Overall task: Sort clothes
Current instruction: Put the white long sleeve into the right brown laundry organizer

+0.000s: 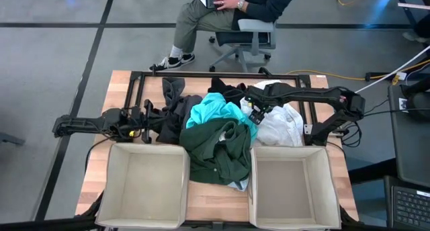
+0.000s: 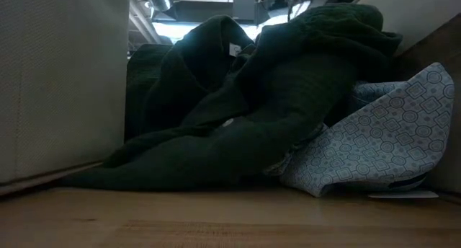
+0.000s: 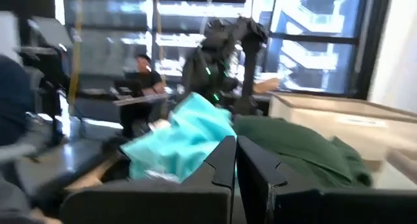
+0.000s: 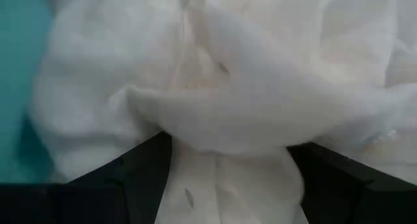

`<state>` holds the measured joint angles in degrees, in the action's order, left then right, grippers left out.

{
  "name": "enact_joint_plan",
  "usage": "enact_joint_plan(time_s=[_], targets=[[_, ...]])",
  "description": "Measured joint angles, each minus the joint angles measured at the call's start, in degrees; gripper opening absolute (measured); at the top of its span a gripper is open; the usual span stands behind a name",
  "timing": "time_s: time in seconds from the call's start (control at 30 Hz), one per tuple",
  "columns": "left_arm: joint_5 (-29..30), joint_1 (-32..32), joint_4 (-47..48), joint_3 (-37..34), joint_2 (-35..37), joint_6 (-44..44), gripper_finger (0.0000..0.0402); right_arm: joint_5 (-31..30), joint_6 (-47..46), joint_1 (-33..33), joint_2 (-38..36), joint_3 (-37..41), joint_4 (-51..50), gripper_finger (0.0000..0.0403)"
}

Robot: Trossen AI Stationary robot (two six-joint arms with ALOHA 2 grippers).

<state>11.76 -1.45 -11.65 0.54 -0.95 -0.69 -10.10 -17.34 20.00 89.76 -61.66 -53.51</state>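
A pile of clothes lies mid-table: a white garment (image 1: 285, 123), a turquoise one (image 1: 215, 113), a dark green one (image 1: 218, 150), dark grey (image 1: 173, 103) and black (image 1: 225, 90) ones, and a pale blue patterned piece (image 2: 382, 140) under the green one's near edge. My right gripper (image 1: 256, 113) points down, open, at the white garment's left part. My left gripper (image 1: 146, 118) is shut at the table's left, beside the dark grey garment, holding nothing. My right gripper (image 4: 228, 146) comes at the white garment from above. A raised fold (image 4: 221, 120) lies between its open fingers (image 4: 124, 178). Whether the fingers touch the cloth, I cannot tell.
Two beige fabric bins stand at the near edge, one on the left (image 1: 144, 184) and one on the right (image 1: 292, 184). The green garment's edge lies between them. A black frame (image 1: 201, 75) borders the far side. A person sits on a chair (image 1: 248, 36) beyond the table.
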Motion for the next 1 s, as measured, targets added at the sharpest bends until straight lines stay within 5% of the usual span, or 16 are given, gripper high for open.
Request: enact_joint_plan(time_s=[0.23,0.6,1.0], targets=[[0.45,0.00,-1.13,0.00,0.00,2.94,0.0005,-0.66,0.09,1.12,3.13,4.92,7.04,0.0249],[0.47,0.00,-0.97,0.00,0.00,5.66,0.0005,-0.93,3.33,1.07,6.40,8.57,15.79,0.0029],[0.47,-0.02,-0.91,0.00,0.02,5.49,0.0005,-9.75,4.40,-0.48,-0.96,-0.33,5.00,0.0021]])
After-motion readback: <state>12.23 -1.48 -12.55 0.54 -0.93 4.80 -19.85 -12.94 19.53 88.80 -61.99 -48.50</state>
